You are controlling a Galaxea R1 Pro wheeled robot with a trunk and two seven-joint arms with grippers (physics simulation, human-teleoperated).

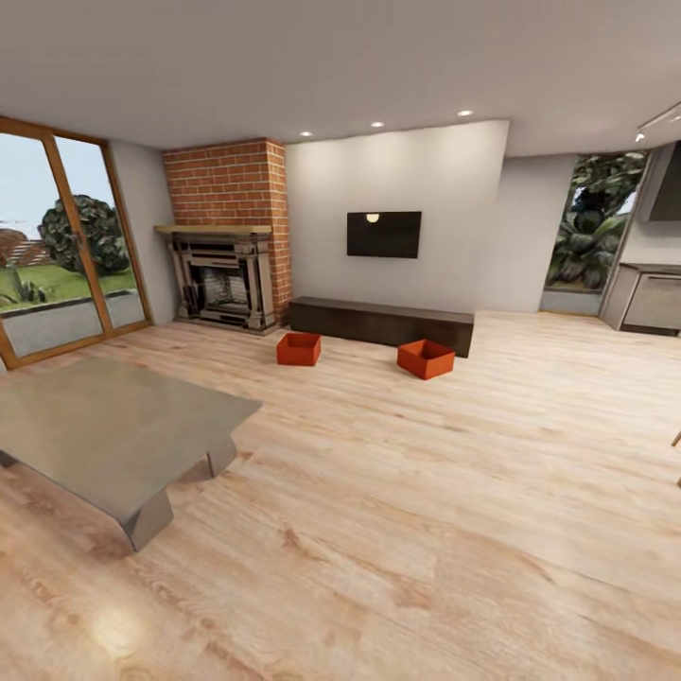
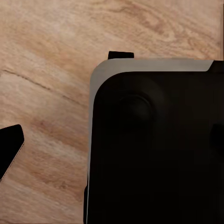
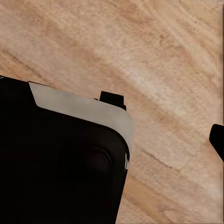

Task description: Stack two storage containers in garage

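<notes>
Two orange-red storage containers stand on the light wood floor of the living room, far ahead in the head view. One container (image 1: 299,349) sits near the fireplace, the other container (image 1: 426,359) right of it, both in front of the long dark cabinet (image 1: 381,323). Both are upright and apart from each other. In the left wrist view one dark fingertip (image 2: 10,149) hangs over the wood floor beside the robot's black base (image 2: 154,149). In the right wrist view a fingertip (image 3: 218,140) shows at the picture's edge. Nothing is held in either gripper.
A low grey coffee table (image 1: 113,426) stands close at the left. The brick fireplace (image 1: 224,274) and glass doors (image 1: 57,246) line the left side, with a wall TV (image 1: 383,234) above the cabinet. A grey counter (image 1: 653,298) is at the far right. Wood floor (image 1: 426,492) stretches between me and the containers.
</notes>
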